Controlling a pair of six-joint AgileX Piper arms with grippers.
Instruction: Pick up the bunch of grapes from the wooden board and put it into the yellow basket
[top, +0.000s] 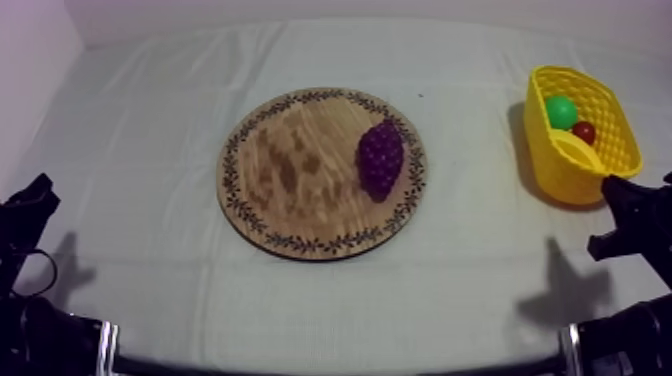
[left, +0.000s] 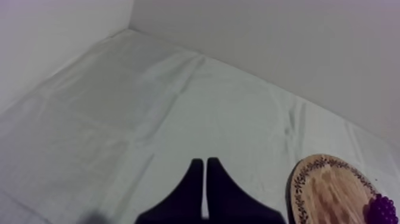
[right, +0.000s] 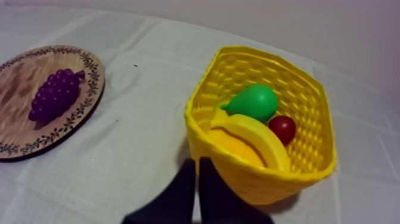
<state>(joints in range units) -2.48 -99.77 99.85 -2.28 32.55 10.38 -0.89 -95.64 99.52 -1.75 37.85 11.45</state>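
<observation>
The bunch of grapes (top: 381, 158) lies on the wooden board (top: 290, 170), at its side toward the yellow basket (top: 560, 172), so the right pincer (right: 196, 164) looks better placed for it, yet both this and the left pincer (left: 205, 162) rest closed together, holding nothing

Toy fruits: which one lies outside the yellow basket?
The bunch of grapes, on the wooden board; pear, banana and small red fruit sit in the basket.
</observation>
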